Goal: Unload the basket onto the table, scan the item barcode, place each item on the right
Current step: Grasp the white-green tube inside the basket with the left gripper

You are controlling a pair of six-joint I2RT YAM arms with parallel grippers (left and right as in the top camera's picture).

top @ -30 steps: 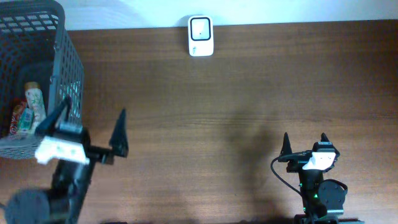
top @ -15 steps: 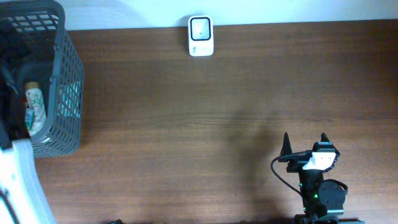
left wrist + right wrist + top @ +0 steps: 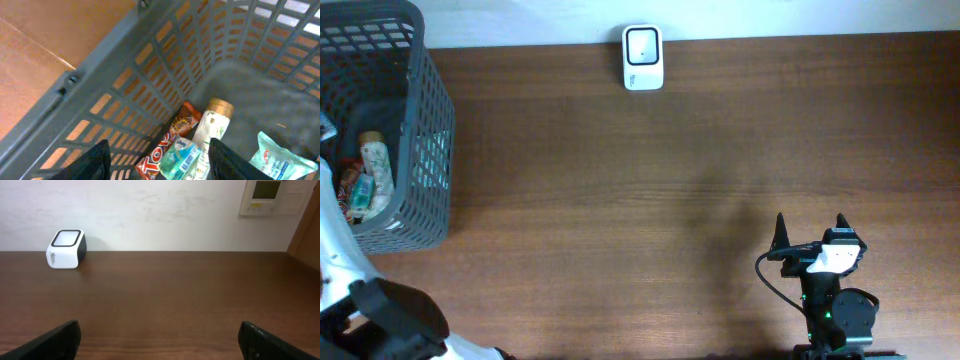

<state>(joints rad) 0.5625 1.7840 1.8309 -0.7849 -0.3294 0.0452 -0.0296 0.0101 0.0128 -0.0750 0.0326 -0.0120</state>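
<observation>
Grey lattice plastic basket holds glossy crinkled packets; my left pincer hangs open above, right pincer open, low.

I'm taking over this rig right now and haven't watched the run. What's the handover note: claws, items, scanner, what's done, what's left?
The left claw is open, up above the grey basket, over the packets and the gold-capped bottle; it grips nothing.
The right claw is open and empty, low over the table, near right.
The scanner is white and sits at the far edge, mid-table, with nothing in front of it.
Done: only the reach over the basket.
Left: grip one item, lift it out, show its barcode to the scanner.
</observation>
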